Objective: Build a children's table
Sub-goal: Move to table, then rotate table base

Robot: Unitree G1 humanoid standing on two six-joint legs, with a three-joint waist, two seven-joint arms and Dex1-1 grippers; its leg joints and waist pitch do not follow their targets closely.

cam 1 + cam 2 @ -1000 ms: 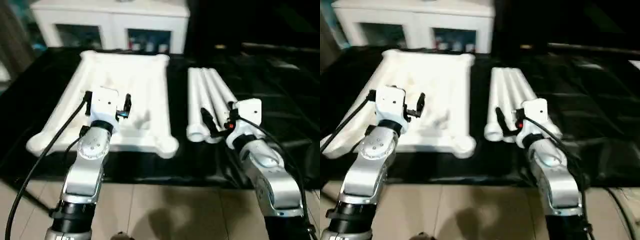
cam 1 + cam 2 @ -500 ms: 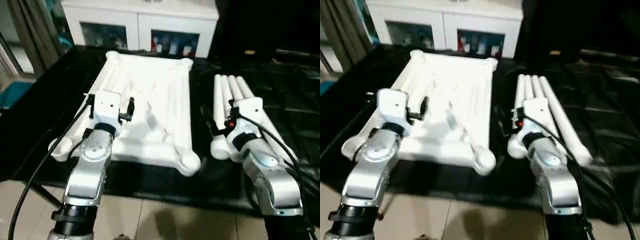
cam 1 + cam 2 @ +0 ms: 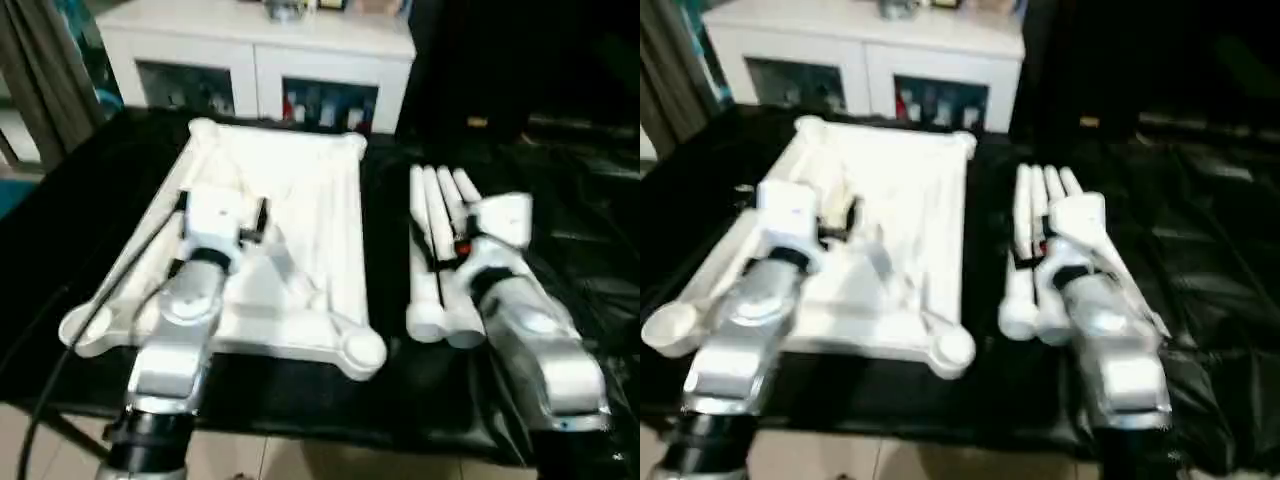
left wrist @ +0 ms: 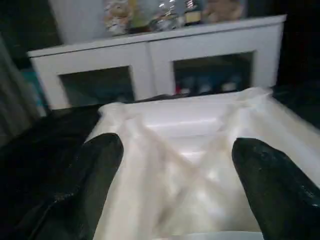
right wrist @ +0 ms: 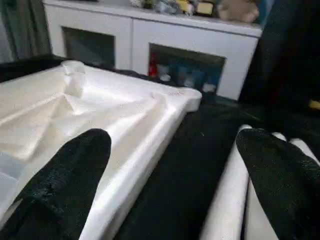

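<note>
Underside up, the large square white plastic table top (image 3: 300,230) with ribbed bracing lies on black sheeting (image 3: 80,200), before a white glass-door cabinet (image 3: 260,60). Beside it to the right, long round white legs (image 3: 432,250) lie bundled. Left gripper (image 4: 175,185) hovers over the top, right gripper (image 5: 170,185) above the legs; both jaws spread, empty.

Silver forearms, white wrist housings, black-fingered left hand (image 3: 220,215) and right hand (image 3: 437,245), trailing black cables.
</note>
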